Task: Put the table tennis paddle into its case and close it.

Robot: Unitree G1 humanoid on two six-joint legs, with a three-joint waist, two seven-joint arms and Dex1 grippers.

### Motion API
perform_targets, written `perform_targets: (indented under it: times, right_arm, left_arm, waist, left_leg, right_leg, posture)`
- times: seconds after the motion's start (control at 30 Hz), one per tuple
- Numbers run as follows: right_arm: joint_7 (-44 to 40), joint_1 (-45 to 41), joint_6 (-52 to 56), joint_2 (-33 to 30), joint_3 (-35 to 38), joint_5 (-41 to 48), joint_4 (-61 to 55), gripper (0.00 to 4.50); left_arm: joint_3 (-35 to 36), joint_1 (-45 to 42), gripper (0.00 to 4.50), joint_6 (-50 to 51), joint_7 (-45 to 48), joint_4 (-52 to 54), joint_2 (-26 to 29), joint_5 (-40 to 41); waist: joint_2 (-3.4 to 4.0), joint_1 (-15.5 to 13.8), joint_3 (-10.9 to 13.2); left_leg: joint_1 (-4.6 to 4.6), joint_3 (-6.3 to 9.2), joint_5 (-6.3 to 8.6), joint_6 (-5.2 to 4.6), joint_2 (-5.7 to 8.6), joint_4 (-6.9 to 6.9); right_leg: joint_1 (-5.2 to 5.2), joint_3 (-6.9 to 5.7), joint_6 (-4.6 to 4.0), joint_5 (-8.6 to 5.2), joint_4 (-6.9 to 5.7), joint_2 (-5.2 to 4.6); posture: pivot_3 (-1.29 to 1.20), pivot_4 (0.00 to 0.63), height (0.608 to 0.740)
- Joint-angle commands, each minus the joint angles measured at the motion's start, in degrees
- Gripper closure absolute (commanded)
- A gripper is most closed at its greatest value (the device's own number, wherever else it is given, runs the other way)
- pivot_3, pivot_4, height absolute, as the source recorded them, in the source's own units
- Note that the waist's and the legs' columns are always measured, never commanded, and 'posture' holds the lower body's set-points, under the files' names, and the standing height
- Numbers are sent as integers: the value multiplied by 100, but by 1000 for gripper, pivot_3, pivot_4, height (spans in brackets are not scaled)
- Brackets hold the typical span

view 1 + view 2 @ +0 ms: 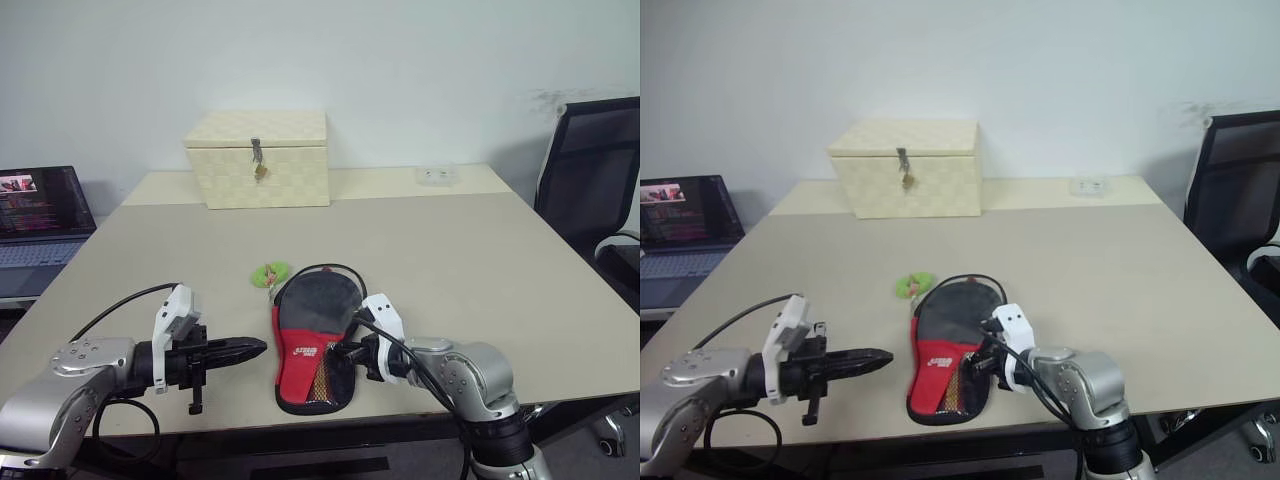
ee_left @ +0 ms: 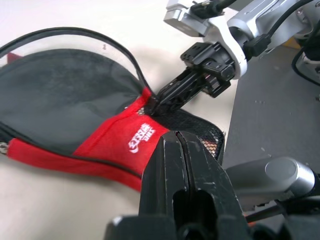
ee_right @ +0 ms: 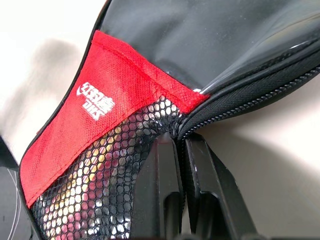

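The case (image 1: 312, 340) lies at the near edge of the table (image 1: 480, 260); the right gripper (image 1: 338, 352) is clenched on its zipper edge beside the mesh; the left gripper (image 1: 255, 347), clenched and empty, hovers just left of it; a cream box (image 1: 262, 158) stands far behind.

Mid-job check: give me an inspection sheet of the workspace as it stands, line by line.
Surface: beige table, mostly bare.
Job's things: case lies near the front edge; paddle handle seems to show through its mesh; zipper partly open.
Clutter: cream woven box at the back; green zipper pull; small clear item.
Grippers: left tool shut, beside the case; right tool shut on the case edge.
Cables: black leads on both arms.
Surroundings: laptop, office chair.
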State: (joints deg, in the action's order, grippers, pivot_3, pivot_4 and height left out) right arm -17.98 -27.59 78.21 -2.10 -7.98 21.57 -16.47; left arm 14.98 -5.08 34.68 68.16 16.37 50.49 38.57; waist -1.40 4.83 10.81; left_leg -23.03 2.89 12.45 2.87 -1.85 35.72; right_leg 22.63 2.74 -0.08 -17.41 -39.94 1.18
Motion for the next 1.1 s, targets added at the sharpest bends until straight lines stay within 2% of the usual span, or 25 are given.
perform_targets:
  times: [0.03, 0.37, 0.67, 0.8, 0.93, 1.1]
  right_arm:
    - [-23, 109, 174, -89, 8, 156, -259, 4475]
    - [-42, 299, 290, -324, 105, 219, -510, 4475]
    - [41, 309, 422, -228, 148, 374, -571, 4475]
    - [31, 183, 341, -469, 95, 345, -821, 3486]
    - [-505, -43, 39, -1198, -277, 568, -1471, 2106]
    - [-1200, -441, -453, -1757, -160, 923, -1560, 234]
  left_arm:
    - [103, -79, 4500, -52, 33, 70, 99, 90]
    - [-14, -209, 4500, -115, 48, -23, 61, 18]
    - [-55, -227, 4500, -133, -21, -9, 22, 3]
    - [-29, -272, 4500, -127, -170, -74, -37, -24]
    - [18, -314, 4500, 11, -455, -141, -102, 0]
    - [71, -304, 4500, 21, -676, -233, -95, -30]
  waist:
    - [0, -3, 0]
    - [0, -19, 0]
    - [-1, -19, 0]
    - [-1, -20, 0]
    - [-2, -19, 5]
    - [-2, -10, 6]
  left_leg:
    - [0, 0, 0, 0, 0, 0]
    - [-2, 1, 0, 0, 4, 0]
    - [-6, 2, 0, 0, 5, -1]
    - [-6, 3, 0, 0, 5, -2]
    - [-7, 2, 0, 0, 5, 0]
    - [-4, 3, 0, 0, 8, 0]
  right_leg:
    - [0, -1, 0, 0, 0, -1]
    - [-1, -2, 8, -5, 4, -16]
    - [-1, -3, 15, -9, 5, -25]
    - [-1, -3, 15, -9, 4, -25]
    - [-1, -3, 17, -9, 5, -27]
    - [-1, -6, 16, -10, 5, -20]
  posture:
    - [0, 150, 740]
    - [0, 150, 740]
    - [0, 150, 740]
    - [0, 150, 740]
    - [0, 150, 740]
    - [0, 150, 740]
